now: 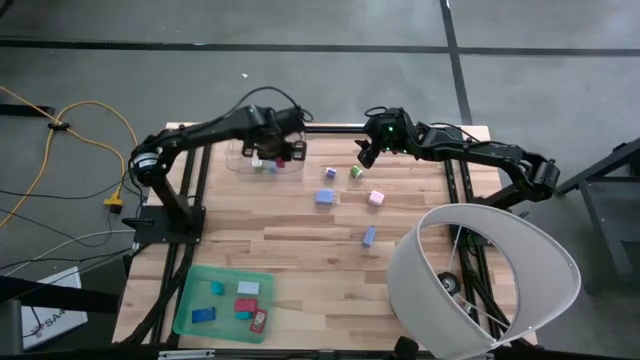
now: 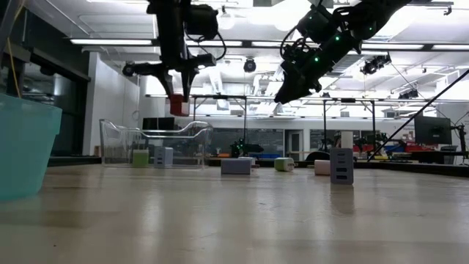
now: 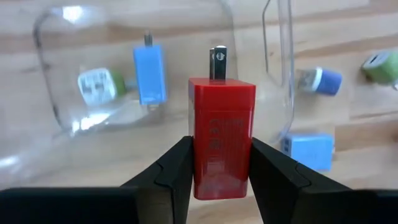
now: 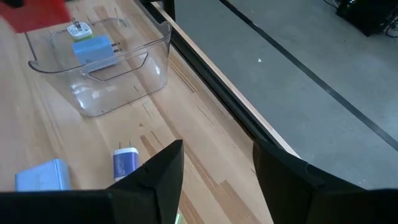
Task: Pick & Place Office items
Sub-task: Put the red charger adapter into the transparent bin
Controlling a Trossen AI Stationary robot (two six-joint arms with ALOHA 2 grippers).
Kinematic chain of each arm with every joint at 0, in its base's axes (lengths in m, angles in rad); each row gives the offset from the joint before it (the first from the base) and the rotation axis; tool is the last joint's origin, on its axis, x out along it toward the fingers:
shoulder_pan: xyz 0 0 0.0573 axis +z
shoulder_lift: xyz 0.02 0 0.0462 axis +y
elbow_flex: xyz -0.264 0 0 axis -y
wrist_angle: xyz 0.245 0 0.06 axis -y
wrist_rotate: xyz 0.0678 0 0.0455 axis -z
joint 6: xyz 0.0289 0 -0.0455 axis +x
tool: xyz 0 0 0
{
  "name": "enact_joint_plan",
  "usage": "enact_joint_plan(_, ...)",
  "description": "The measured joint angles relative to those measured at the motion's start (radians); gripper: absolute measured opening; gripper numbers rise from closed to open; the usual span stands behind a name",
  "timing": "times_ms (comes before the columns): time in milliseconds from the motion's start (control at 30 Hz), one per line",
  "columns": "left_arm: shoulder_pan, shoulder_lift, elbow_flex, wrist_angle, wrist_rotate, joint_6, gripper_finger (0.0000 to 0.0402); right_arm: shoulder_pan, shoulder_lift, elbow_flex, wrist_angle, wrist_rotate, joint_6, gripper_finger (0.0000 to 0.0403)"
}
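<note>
So our left end effector is clamped on a red charger block, one finger on each side, prongs pointing away from the wrist. From the low view it hangs in the air above the clear plastic bin, not touching it. Looking down past the block we can see two pieces already inside the bin: a blue plug and a green-and-white one just beside it.

Our right end effector has its fingers apart with nothing between them. It hovers over the far edge of the tabletop, to the right of the bin and well above the wood.

Loose on the tabletop between the two arms we've got a light blue block, a small purple-blue piece, a green one, a pink one and a blue-grey block standing closer to the near side.

The green tray sits at the near left corner holding several more pieces in blue, teal, red and white. A big white lampshade-looking thing covers the near right corner.
</note>
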Motion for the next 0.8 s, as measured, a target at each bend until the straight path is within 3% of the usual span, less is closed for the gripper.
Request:
enact_joint_plan(433, 0.107, 0.116, 0.0, 0.085, 0.036, 0.096, 0.0131, 0.0, 0.0, 0.0, 0.0, 0.0, 0.0, 0.018)
enact_joint_plan(800, 0.127, 0.254, 0.0, 0.12, 0.082, 0.097, 0.0131, 0.0, 0.0, 0.0, 0.001, 0.0, 0.0, 0.018)
